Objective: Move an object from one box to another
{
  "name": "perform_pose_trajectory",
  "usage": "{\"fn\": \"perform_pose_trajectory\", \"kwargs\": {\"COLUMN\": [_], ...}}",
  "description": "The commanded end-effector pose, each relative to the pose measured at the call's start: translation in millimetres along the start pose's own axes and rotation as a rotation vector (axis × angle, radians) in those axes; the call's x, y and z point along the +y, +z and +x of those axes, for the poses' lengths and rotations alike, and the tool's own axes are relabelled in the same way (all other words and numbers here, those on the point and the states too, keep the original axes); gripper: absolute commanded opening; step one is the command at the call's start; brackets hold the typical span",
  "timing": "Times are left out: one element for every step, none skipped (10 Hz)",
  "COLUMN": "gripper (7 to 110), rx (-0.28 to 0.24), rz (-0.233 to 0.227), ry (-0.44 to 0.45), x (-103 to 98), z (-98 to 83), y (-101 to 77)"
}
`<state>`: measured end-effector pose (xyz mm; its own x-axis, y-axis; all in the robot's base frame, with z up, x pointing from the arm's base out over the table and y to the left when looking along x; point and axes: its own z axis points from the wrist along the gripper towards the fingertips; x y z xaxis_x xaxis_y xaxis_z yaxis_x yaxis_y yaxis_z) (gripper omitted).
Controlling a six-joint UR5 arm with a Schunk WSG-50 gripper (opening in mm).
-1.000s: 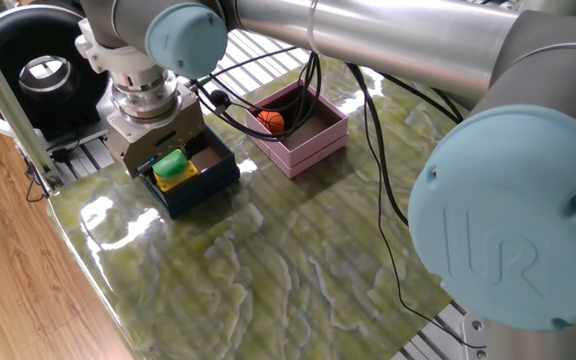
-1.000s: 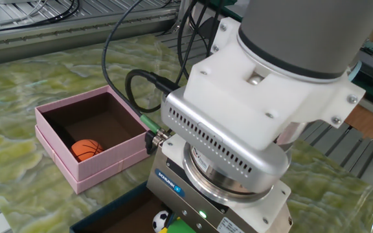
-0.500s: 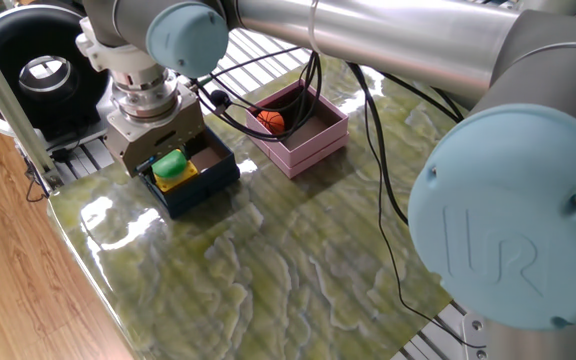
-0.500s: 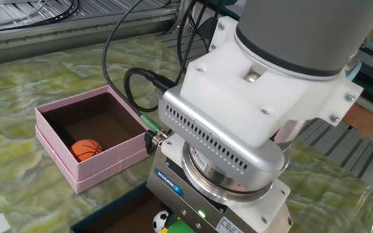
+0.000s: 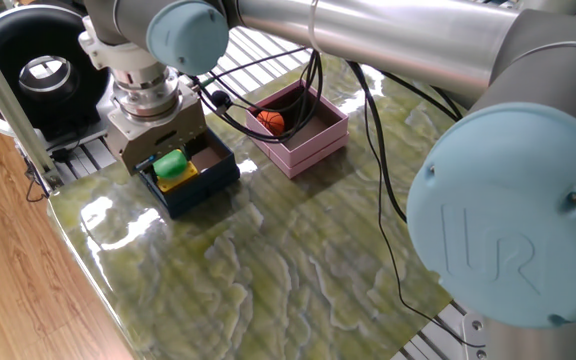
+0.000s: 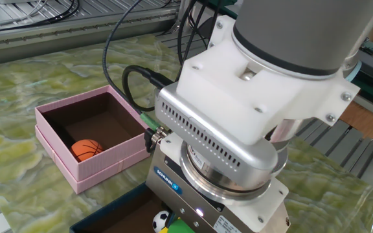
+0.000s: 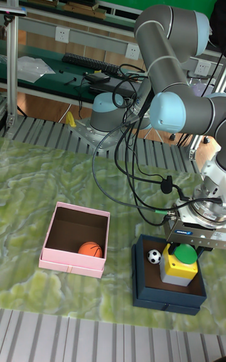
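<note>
Yellow block with green cap (image 7: 177, 261) sits in the navy box (image 7: 168, 291), just beside a small soccer ball (image 7: 154, 256). Gripper (image 5: 168, 165) is down over the green cap; fingers flank it, but I can't tell if they're pinching or merely alongside. Pink box (image 5: 303, 132) is near, already holding an orange ball (image 5: 270, 121).

Risks as I judge them: cap slips on lift; block catches the thin navy wall and drags the box; trailing cable (image 7: 135, 202) snags the pink rim in transit.

Glossy green marbled table (image 5: 298, 270); matt card-like pink box (image 7: 73, 239) and navy box (image 7: 167, 291); smooth brushed-metal arm (image 5: 388, 35) with pale blue plastic caps
</note>
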<state>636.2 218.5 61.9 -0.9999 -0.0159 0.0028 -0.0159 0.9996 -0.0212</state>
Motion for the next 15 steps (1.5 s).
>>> {"fn": "perform_pose_trajectory", "kwargs": {"gripper": [7, 7, 7, 7, 7, 7, 7, 7, 7, 7, 7, 22, 22, 44, 44], "rx": [0.013, 0.013, 0.012, 0.009, 0.007, 0.005, 0.002, -0.007, -0.013, -0.016, -0.016, -0.022, -0.023, -0.021, -0.015], "rz": [-0.022, -0.024, -0.021, -0.019, -0.021, -0.021, -0.022, 0.005, 0.011, 0.002, -0.007, -0.017, -0.029, -0.023, -0.021], "ry": [0.046, 0.052, 0.055, 0.057, 0.057, 0.057, 0.057, 0.053, 0.04, 0.024, 0.006, -0.019, -0.029, -0.046, -0.065], "x": [4, 4, 2, 1, 1, 1, 2, -4, -6, -3, -1, 2, 5, 2, 0], "z": [1.6, 0.8, -0.5, -2.2, -3.2, -4.5, -5.7, -8.7, -10.7, -11.5, -11.4, -12.7, -12.9, -12.9, -11.4], "y": [-4.1, -7.3, -10.5, -13.6, -15.0, -15.4, -12.9, -7.3, -3.6, -3.6, -4.4, -4.7, -4.9, -4.8, -4.1]}}
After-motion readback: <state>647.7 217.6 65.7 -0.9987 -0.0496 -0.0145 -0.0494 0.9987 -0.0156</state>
